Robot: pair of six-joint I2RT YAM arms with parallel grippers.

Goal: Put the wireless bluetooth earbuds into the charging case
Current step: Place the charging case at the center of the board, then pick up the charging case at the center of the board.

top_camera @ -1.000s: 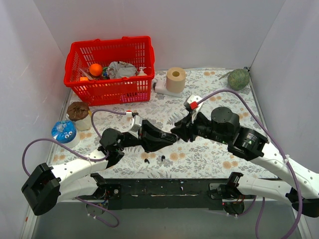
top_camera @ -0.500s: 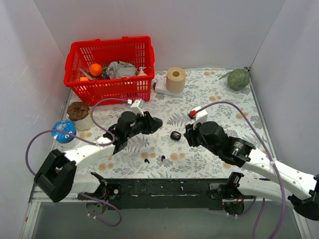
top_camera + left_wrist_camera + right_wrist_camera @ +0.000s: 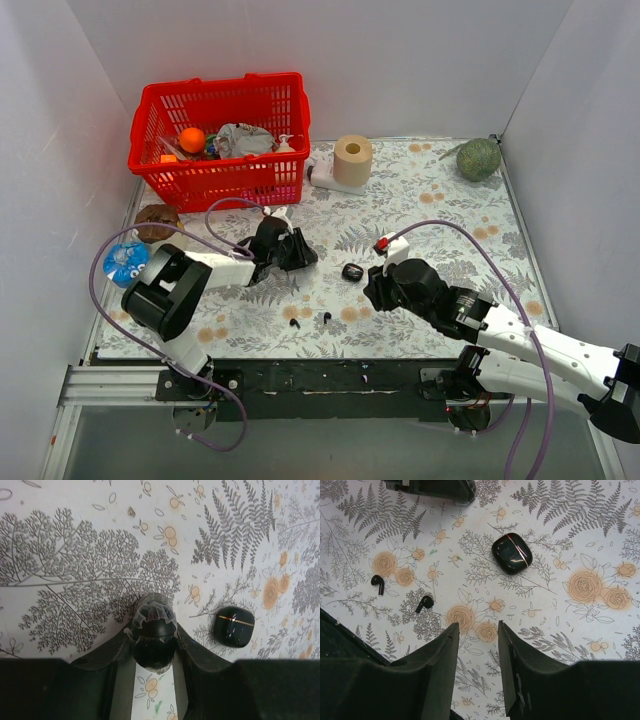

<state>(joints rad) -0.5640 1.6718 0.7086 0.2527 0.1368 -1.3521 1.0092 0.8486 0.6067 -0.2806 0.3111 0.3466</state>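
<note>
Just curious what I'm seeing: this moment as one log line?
left gripper shut | right gripper open, empty | charging case closed | two earbuds lying outside it

A glossy black plastic shell, crossed by a thin bright seam, is shown by the charging case (image 3: 512,553). The earbuds (image 3: 378,584) are seen as smooth black plastic. The bench (image 3: 580,525) is covered with a smooth, matt printed sheet. The right pincer (image 3: 478,630) is made of matt black plastic. A dark, glossy rounded thing (image 3: 153,652), capped with clear ribbed plastic, is clamped in the left pincer (image 3: 154,632).
</note>
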